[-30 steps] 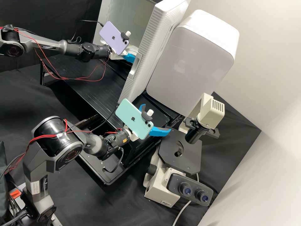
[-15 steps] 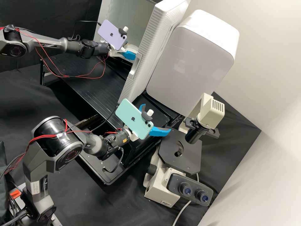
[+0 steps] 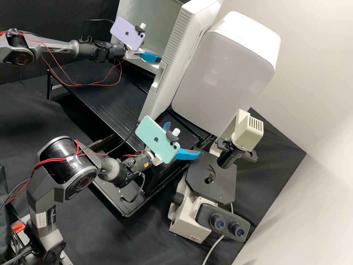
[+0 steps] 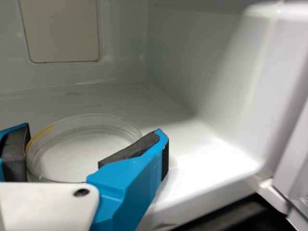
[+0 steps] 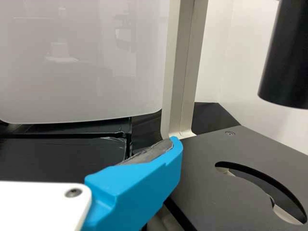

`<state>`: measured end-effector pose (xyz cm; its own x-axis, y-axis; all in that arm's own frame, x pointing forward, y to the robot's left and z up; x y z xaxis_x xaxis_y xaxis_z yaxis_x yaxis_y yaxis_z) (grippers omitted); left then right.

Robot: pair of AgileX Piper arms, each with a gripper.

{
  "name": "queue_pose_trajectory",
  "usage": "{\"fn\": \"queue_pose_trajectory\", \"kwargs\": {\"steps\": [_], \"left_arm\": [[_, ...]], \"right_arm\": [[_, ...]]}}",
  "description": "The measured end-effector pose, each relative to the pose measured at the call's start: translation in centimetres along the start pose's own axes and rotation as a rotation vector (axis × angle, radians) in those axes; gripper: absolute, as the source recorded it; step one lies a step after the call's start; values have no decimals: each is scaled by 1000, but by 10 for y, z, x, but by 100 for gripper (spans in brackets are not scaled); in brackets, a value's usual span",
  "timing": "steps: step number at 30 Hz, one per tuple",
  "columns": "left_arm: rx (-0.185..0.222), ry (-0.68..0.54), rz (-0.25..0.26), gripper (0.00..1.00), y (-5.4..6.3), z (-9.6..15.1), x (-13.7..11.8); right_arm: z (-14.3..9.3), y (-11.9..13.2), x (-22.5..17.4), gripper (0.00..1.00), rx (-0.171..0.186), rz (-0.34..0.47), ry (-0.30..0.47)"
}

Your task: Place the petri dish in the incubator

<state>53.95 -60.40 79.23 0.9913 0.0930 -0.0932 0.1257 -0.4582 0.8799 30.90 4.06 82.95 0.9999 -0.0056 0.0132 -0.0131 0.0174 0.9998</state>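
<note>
The left gripper point(image 4: 91, 132) is closed on the petri dish point(image 4: 77, 154). Its two blue fingers point(image 4: 139, 168) are set on opposite sides of the dish, with the dark pads pressed against the clear rim. The dish is held inside the white chamber of the incubator point(image 4: 202, 72), low over the chamber floor. Whether its base touches the floor cannot be told. The dish is kept level with its mouth upward. Being round, it has no long axis, and the line between the two pads runs across its full width. A faint yellow mark is seen on the rim beside one pad.

In the high view the left gripper point(image 3: 149, 57) is found at 11 o'clock from the picture's centre, reached into the opening behind the open incubator door point(image 3: 180, 62). A purple phone point(image 3: 127, 32) is carried on its wrist.

The right gripper point(image 3: 184, 145) is seen just below the centre of the high view, at 10 o'clock from the black microscope stage point(image 3: 211, 176). Its fingers are spread apart, one raised above the mint-green phone point(image 3: 156, 139) and one pointed toward 3 o'clock. Nothing is held between them. In the right wrist view one finger point(image 5: 144, 183) is shown over the near edge of the stage point(image 5: 226, 187), not clearly touching it.
</note>
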Motion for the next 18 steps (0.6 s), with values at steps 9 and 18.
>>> {"fn": "queue_pose_trajectory", "kwargs": {"steps": [9, 18], "left_arm": [[7, 22, 3, 0, 1, -8, 3], [7, 29, 3, 0, 1, -11, 3]], "right_arm": [[0, 0, 0, 100, 0, 0, 0], [0, 0, 0, 100, 0, 0, 0]]}}
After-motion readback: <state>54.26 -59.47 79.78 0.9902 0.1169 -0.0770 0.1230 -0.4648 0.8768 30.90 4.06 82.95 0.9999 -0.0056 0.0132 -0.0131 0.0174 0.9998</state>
